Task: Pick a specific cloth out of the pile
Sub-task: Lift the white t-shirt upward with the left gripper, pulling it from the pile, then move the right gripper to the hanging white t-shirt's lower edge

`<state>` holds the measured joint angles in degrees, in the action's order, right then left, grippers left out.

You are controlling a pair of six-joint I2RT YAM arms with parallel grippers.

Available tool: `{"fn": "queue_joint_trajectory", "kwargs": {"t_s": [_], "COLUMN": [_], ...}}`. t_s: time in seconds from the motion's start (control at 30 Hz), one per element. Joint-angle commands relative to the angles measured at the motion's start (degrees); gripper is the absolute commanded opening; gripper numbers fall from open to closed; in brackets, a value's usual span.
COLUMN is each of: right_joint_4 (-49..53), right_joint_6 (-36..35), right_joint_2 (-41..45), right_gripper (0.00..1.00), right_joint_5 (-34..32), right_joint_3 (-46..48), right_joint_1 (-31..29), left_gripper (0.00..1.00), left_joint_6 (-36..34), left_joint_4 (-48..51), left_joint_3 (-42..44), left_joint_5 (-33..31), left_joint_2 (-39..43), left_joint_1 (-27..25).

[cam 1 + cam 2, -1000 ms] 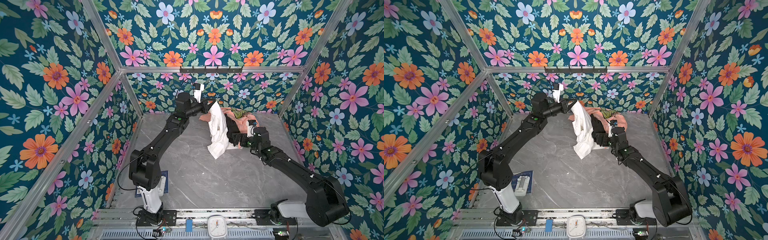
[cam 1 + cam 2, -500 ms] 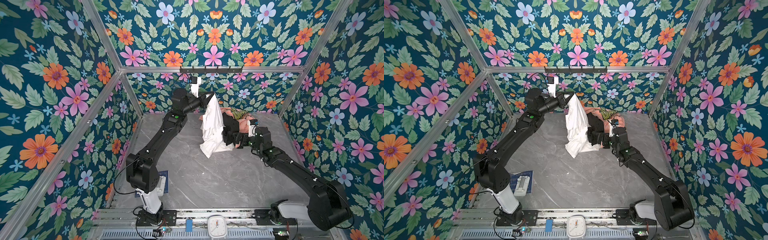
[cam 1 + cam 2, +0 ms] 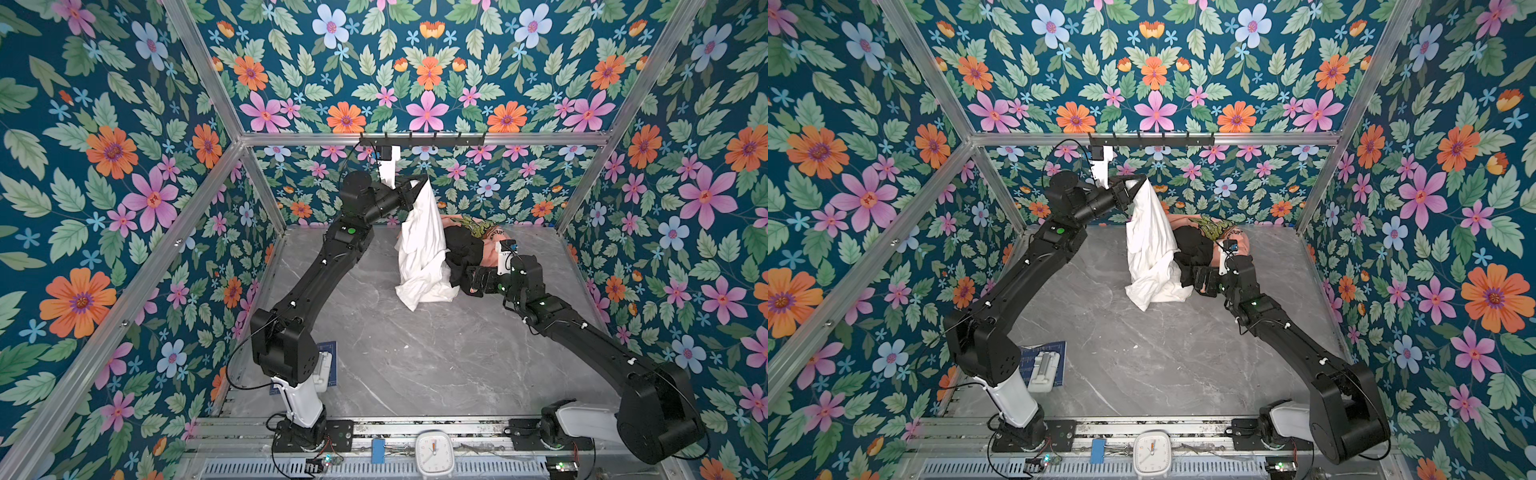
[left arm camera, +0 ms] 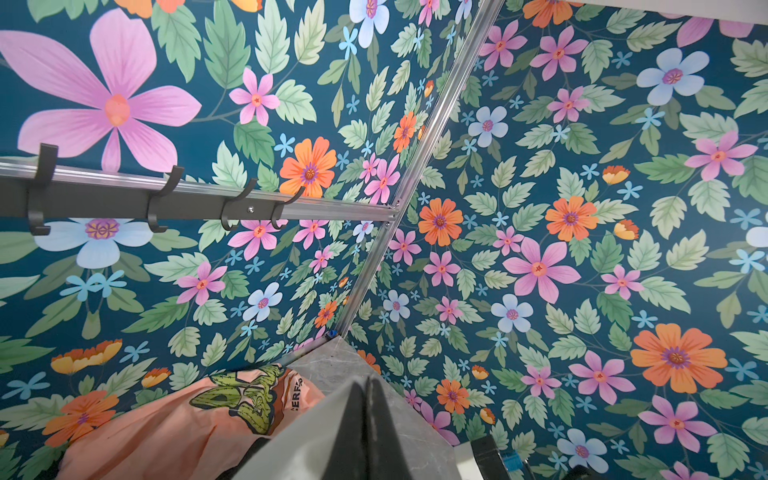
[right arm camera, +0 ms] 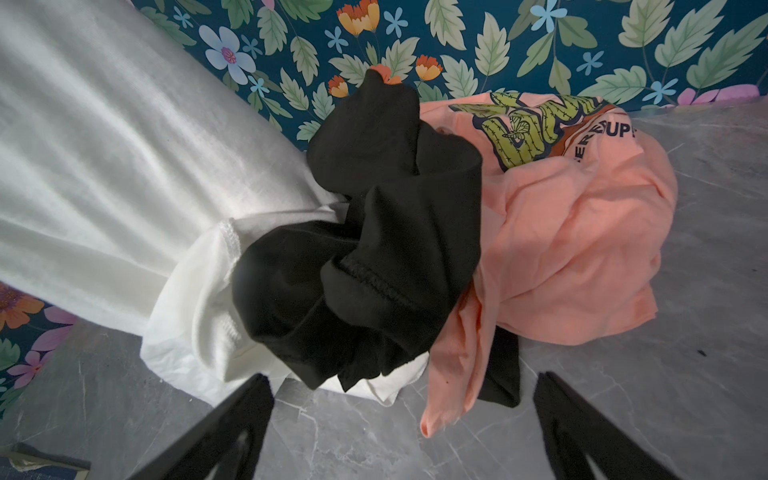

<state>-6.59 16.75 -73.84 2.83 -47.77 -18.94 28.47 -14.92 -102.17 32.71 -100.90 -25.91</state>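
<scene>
The white cloth (image 3: 419,249) (image 3: 1148,249) hangs in a long drape from my left gripper (image 3: 420,183) (image 3: 1140,183), which is shut on its top end high near the back wall. Its lower end still rests on the grey table against the pile. In the left wrist view the left gripper (image 4: 368,384) has its jaws pressed together, with white fabric (image 4: 307,440) beside them. The pile holds a black garment (image 3: 461,249) (image 5: 374,228) and a peach-pink printed shirt (image 3: 492,253) (image 5: 582,228). My right gripper (image 3: 468,281) (image 5: 403,386) stands open, low at the pile's near edge, holding nothing.
A black hook rail (image 3: 422,139) (image 4: 166,199) runs along the back wall just above the left gripper. Floral walls close in three sides. A white clock (image 3: 434,453) sits at the front edge. A blue mat with a white object (image 3: 1044,365) lies by the left arm's base.
My left gripper has risen with the white cloth, pulling it taller and further off the pile. The right arm has barely moved.
</scene>
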Motion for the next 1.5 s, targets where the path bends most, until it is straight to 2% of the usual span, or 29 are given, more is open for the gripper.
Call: {"fn": "queue_joint_trajectory", "kwargs": {"t_s": [0.0,0.43,0.63,0.83,1.1,1.47], "right_joint_4": [0.1,0.5,0.0,-6.6,-15.1,-20.2], "right_joint_6": [0.2,0.5,0.8,-7.7,-11.3,-11.6], "right_joint_2": [0.4,1.1,1.9,2.2,-4.8,-14.3], "right_gripper": [0.99,0.99,0.99,0.99,0.99,0.99], "right_joint_5": [-0.3,0.2,3.5,3.1,7.0,12.7], "right_joint_3": [-0.7,-1.4,-1.1,0.8,-1.3,-6.5], "right_joint_1": [0.0,0.0,-0.3,-7.4,-14.3,-15.1], "left_gripper": [0.0,0.0,0.0,0.0,0.0,0.0], "left_joint_6": [-0.7,-2.3,-2.1,-2.0,-1.0,-0.9], "left_joint_4": [-3.9,-3.1,-3.7,-4.3,-5.6,-6.1], "left_joint_3": [-0.7,-2.1,-1.0,-0.2,2.1,3.8], "left_joint_5": [-0.9,-2.7,-2.8,-3.1,-3.1,-3.2], "left_joint_2": [1.0,3.2,3.9,4.9,6.2,7.6], "left_joint_1": [0.1,0.1,0.1,0.1,0.1,0.1]}}
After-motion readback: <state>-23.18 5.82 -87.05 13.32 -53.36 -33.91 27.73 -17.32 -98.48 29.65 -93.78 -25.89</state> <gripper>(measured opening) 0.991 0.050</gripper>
